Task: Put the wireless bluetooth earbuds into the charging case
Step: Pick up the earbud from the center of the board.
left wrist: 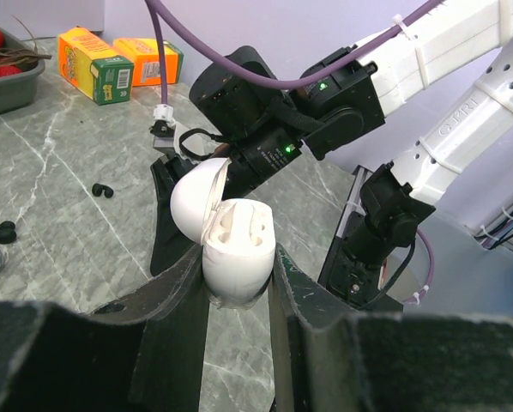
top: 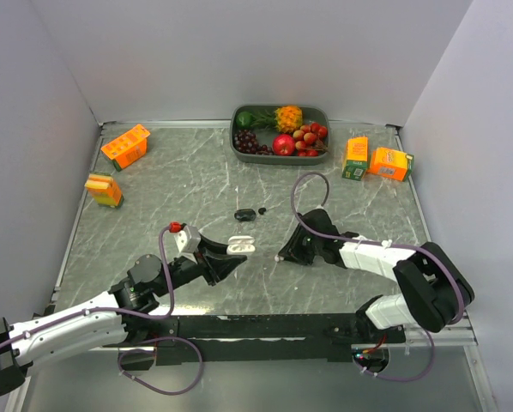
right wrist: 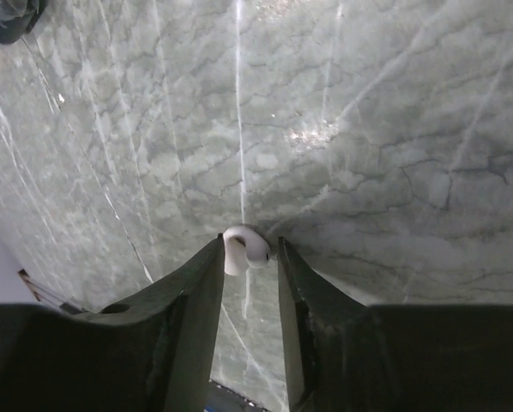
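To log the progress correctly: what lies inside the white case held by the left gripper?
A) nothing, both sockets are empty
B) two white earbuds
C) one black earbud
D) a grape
A: in the left wrist view the white case, clamped in the left gripper, has its lid up and both sockets bare.

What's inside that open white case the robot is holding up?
Inside the white charging case two moulded sockets show, both empty. Their bottoms show as bare white plastic.

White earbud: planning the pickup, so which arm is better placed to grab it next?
Right. The white earbud lies on the table between the right claw's tips, while the left claw is occupied holding the open charging case.
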Controlling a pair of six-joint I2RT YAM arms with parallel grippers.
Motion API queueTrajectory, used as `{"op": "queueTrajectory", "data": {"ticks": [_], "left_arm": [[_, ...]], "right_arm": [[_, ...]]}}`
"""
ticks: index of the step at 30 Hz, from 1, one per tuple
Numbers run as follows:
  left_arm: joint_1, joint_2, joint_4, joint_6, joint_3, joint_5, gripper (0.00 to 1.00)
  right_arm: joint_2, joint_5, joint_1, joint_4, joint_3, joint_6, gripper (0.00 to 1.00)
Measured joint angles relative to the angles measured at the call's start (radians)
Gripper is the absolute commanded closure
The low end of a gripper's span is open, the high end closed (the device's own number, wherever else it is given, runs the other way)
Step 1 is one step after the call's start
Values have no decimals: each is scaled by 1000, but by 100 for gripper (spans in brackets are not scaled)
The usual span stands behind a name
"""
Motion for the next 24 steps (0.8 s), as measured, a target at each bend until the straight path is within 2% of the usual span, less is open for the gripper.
{"op": "queueTrajectory", "data": {"ticks": [3,7,13,15,19,24], "left_arm": [[-2,-1,0,0,0,-3,99],[-2,-1,0,0,0,-7,99],[-4,-3,-4,3,0,-10,99],[-5,-7,-5,4,0,-10,99],[-6,-9,-5,4,0,-10,99],[-6,-9,-11,5,0,-9,99]], "right_arm": [[2,0,2,-26,19,-21,50],[-5,6,2,-72,40,-66,48],[-60,37,2,-233,126,-250,54],[-60,46,2,-266,182,-324,60],[-19,46,2,-315,301,-505,67],[93,23,2,-334,354,-649,66]]}}
